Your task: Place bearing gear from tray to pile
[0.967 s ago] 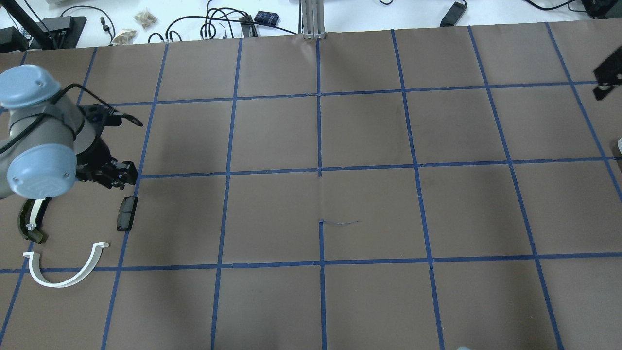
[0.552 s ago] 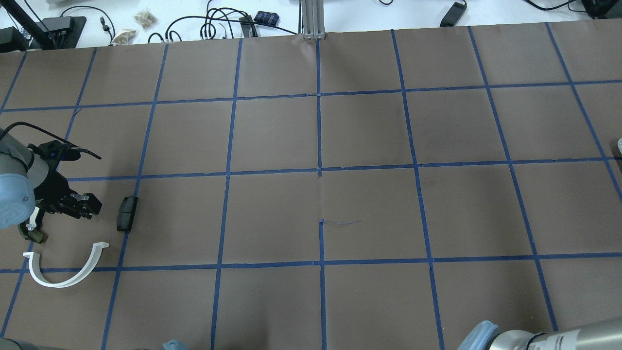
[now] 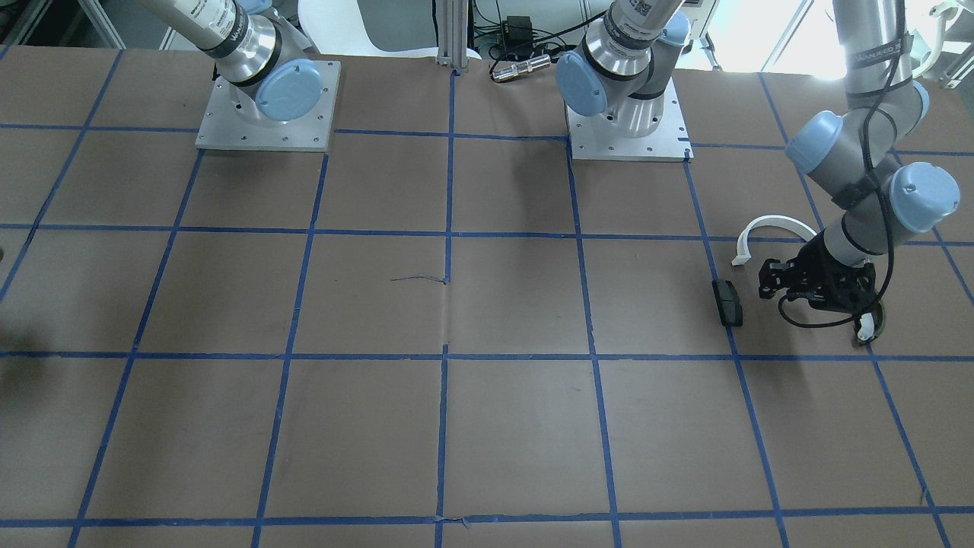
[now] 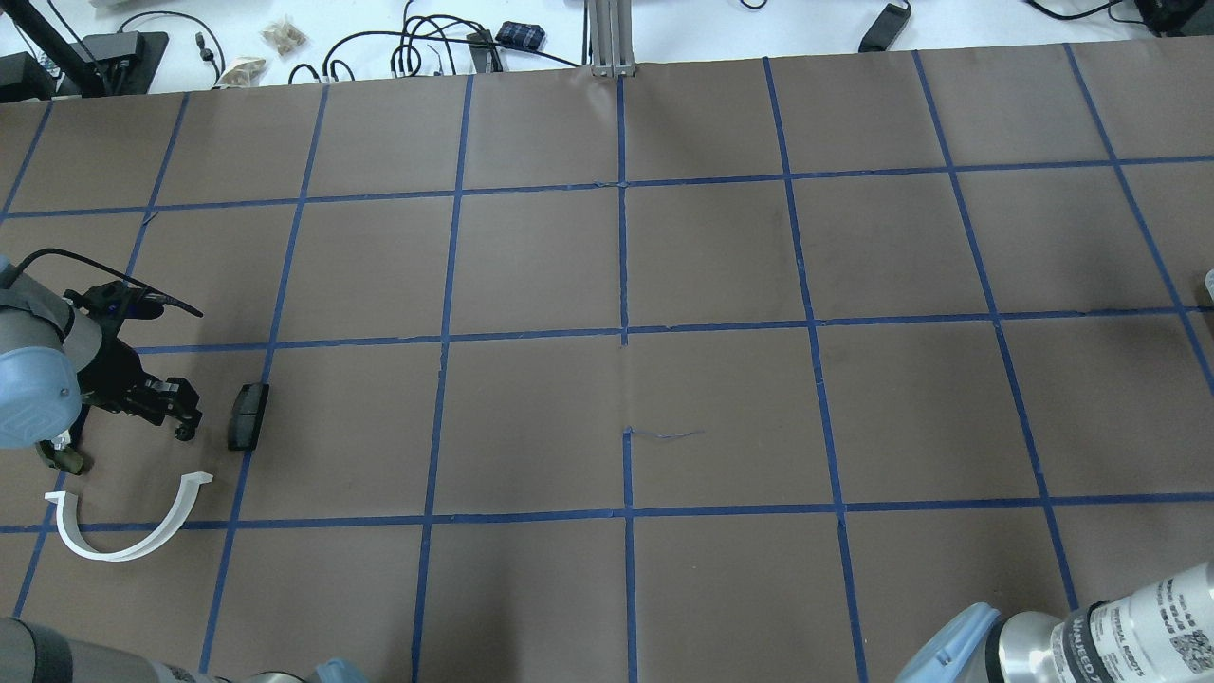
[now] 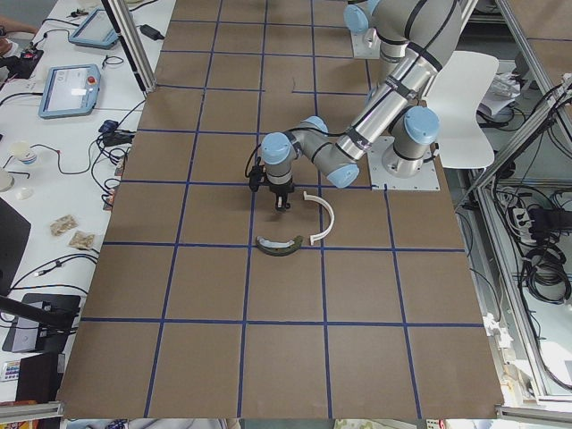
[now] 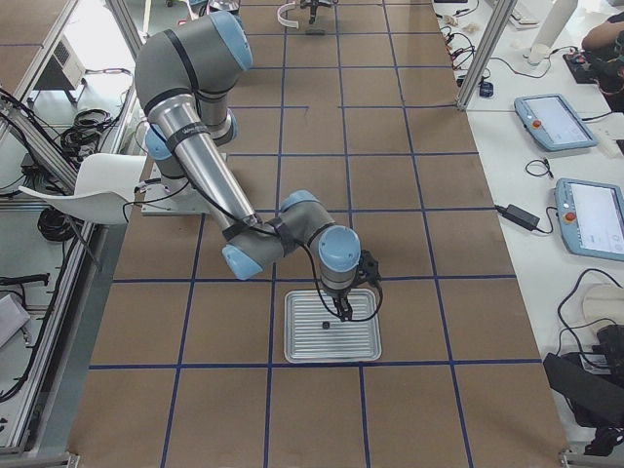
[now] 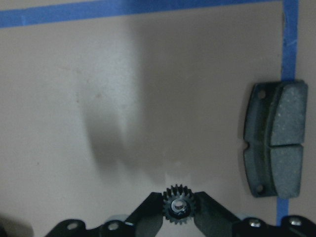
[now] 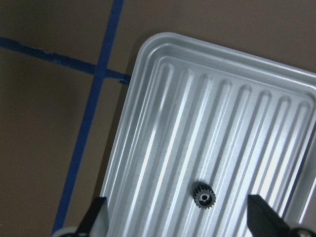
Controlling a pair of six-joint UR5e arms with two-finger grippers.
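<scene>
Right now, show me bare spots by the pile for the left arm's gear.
Bare room lies between the black pad, the white arc and the olive piece, directly under the gear. The squares beyond the pad, toward the middle, are also bare. Tightest where arc and olive piece nearly meet.

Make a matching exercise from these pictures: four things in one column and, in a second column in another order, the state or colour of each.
Things:
1. left pincer
2. right pincer
3. half-ring arc
4. rectangular block

States:
A. open above the tray
B. white, flat on the table
C. shut on a small gear
D. black, flat on the table

Pairs: 1-C, 2-A, 3-B, 4-D
</scene>
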